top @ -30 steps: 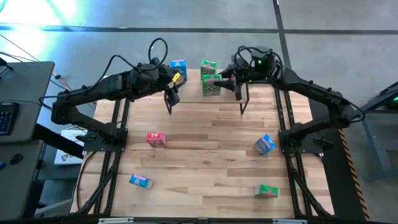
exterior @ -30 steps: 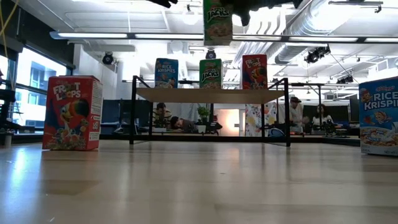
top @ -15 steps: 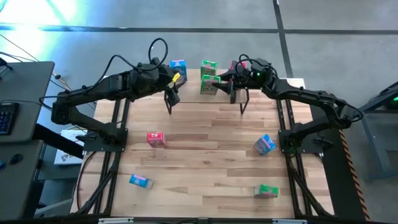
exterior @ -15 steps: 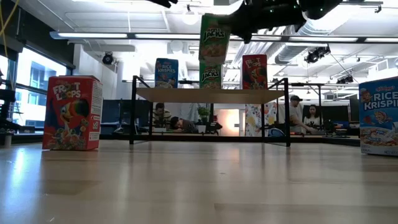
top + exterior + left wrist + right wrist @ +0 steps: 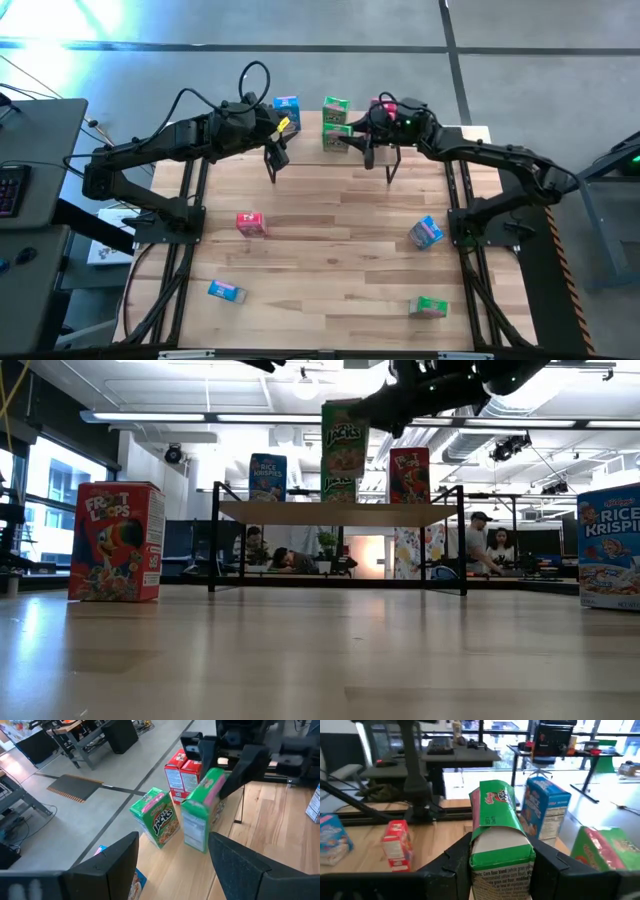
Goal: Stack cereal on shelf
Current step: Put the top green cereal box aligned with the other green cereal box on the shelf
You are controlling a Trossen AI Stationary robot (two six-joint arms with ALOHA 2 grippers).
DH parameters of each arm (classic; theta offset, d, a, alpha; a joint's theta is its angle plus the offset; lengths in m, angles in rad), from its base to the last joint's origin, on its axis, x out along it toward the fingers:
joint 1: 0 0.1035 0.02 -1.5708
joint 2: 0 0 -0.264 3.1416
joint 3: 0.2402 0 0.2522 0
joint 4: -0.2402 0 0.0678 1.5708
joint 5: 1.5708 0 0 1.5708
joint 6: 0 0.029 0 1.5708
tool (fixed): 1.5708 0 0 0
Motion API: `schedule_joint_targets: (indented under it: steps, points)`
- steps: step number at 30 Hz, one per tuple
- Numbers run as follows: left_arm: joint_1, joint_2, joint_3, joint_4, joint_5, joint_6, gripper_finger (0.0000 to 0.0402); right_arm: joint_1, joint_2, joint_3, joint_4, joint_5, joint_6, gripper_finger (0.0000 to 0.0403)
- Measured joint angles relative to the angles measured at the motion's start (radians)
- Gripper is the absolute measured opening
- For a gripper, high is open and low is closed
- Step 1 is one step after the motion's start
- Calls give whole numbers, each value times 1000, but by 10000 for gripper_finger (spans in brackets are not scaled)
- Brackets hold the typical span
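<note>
Right end effector (image 5: 352,140) clamps a green cereal box (image 5: 344,438) (above the shelf (image 5: 338,512)).

I count nine cereal boxes and one shelf (image 5: 340,513): three green, three blue, three pink-red. At the shelf I make out five: an upper green box (image 5: 345,426), a lower green box (image 5: 156,817), one blue box (image 5: 287,107) and two pink-red boxes (image 5: 182,776). Away from the shelf, on the table (image 5: 330,260), are four: two loose blue boxes (image 5: 226,291), one loose green box (image 5: 428,306) and one loose pink-red box (image 5: 250,223).
</note>
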Motion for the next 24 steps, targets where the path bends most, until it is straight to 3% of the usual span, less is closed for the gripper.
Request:
schedule_joint_targets:
  steps: [24]
  points:
    - [-1,0,0,0,0,0,230,0,92,1,60,78,4,138]
